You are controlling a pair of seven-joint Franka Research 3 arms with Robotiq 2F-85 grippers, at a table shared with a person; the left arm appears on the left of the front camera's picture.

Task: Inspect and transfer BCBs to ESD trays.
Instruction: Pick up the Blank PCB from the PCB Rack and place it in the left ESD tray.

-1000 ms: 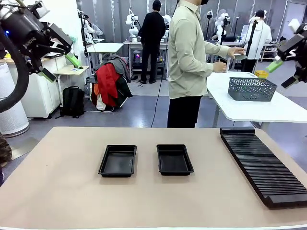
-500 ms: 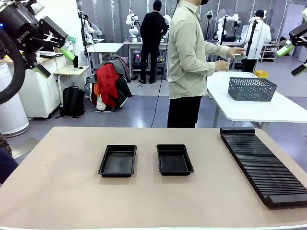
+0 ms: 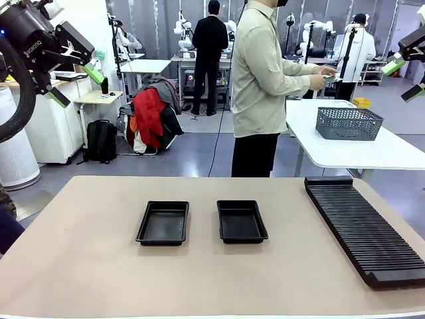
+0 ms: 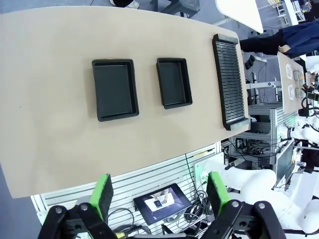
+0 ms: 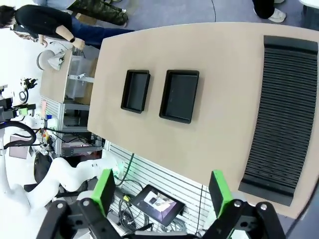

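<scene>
**Two black trays lie side by side mid-table, both pincers high and wide**

The two ESD trays sit on the tan table [image 3: 86,266], about midway between its near and far edges. The left tray [image 3: 163,222] and the right tray [image 3: 242,220] lie near each other but apart, with a strip of tabletop between them. Each lies flat, open side up, with its dark floor showing. Their long axes are parallel and run from the robot's side toward the person's side, in line with the length of the long black ribbed rack [image 3: 362,226] that lies along the table's right part. The rack is well apart from the trays.

The left pincer [image 3: 78,85] hangs high above the table's left end, its green pads spread wide and nothing between them. The right pincer [image 3: 403,80] hangs high at the right, likewise wide apart and holding nothing.

At the far side the person [image 3: 262,80], in a pale shirt and dark trousers, stands turned toward a white side table [image 3: 372,153] that carries a grey wire mesh basket [image 3: 348,123]. The person's hands [image 3: 322,74] are raised together above it; what they hold is too small to tell.

The room has a grey floor. A chair heaped with red and dark clothing [image 3: 151,116] stands behind the table, with a black backpack [image 3: 101,141] on the floor beside it.
</scene>
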